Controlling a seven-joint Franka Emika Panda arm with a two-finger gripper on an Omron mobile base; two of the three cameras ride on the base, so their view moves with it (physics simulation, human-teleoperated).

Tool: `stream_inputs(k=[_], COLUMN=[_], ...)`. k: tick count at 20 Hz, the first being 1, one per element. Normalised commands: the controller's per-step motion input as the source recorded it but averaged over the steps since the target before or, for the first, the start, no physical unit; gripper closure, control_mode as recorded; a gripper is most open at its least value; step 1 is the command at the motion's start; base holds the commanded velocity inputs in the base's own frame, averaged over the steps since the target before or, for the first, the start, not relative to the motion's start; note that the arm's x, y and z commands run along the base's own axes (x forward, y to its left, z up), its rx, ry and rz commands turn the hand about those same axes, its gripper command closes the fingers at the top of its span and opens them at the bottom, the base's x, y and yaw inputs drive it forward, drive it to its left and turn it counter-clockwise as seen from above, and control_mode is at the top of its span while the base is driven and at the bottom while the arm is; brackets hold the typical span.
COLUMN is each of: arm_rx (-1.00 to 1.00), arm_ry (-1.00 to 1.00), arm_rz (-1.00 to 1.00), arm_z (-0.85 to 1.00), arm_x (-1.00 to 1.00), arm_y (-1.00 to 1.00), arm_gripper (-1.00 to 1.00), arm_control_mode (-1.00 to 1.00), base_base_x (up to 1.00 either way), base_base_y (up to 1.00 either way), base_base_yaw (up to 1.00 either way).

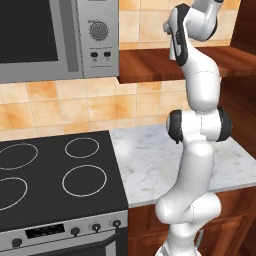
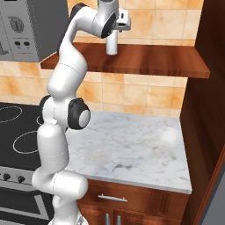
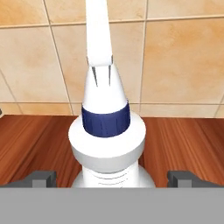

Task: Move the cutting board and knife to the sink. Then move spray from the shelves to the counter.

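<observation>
Upright, white spray (image 3: 106, 127), dark-blue collar.

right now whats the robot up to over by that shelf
The white arm is reaching up to the wooden shelf, where the spray bottle stands upright against the tiled wall. Its hand is open, with one fingertip on either side of the bottle's lower body, so it looks set to grasp but has not closed yet. The marble counter below, beside the black stovetop, is where the bottle is meant to go.
</observation>
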Motion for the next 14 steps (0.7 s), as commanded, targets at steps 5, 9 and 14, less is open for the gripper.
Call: stream_inputs(k=[5, 9, 14], arm_rx=[0.0, 0.02, 0.01], arm_ry=[0.01, 0.0, 0.0], arm_rz=[0.0, 0.0, 0.0], arm_z=[-0.07, -0.09, -0.1], arm_x=[0.05, 0.0, -0.05], arm_y=[0.0, -0.01, -0.05], arm_gripper=[-1.0, 1.0, 1.0], arm_control_mode=[-1.0, -1.0, -1.0], base_base_x=[0.0, 0.0, 0.0], base_base_y=[0.0, 0.0, 0.0], base_base_yaw=[0.0, 0.0, 0.0])
